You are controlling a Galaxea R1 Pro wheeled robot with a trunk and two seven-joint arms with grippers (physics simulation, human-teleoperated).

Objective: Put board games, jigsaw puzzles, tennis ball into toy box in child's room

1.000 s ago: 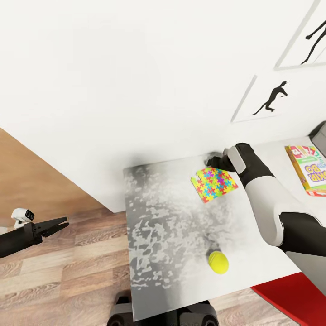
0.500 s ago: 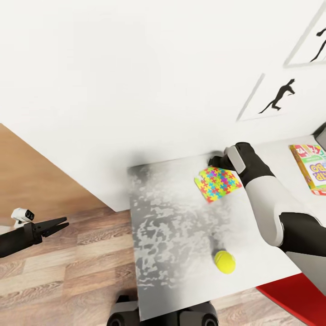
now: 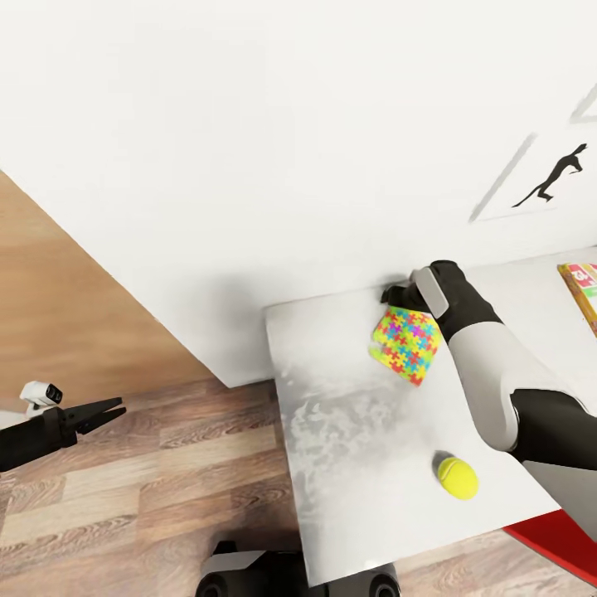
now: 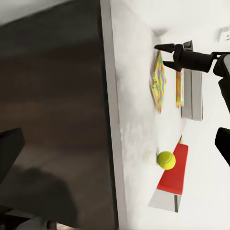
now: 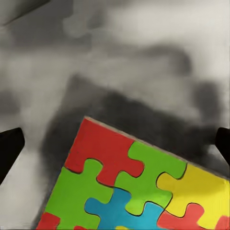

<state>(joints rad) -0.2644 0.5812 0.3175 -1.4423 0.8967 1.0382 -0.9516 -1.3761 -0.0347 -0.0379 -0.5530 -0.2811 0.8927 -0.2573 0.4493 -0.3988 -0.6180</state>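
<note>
The black right gripper [image 3: 396,293], at the far edge of the white speckled table [image 3: 348,464], has its fingers spread wide open. The multicoloured jigsaw puzzle board [image 5: 139,187] is cut off at the right wrist frame's edge. A yellow-and-red board game box [image 3: 583,292] is clipped at the head view's right edge, lettering illegible. A red block [image 3: 564,543] is cut at the corner.

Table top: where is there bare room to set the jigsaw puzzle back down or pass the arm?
Free: the table stretch from its floor-side edge across to the jigsaw puzzle and tennis ball, and the gap between those two. Crowded: the wall-side strip, where the right gripper sits at the puzzle's corner, and the side under the right arm toward the board game.
</note>
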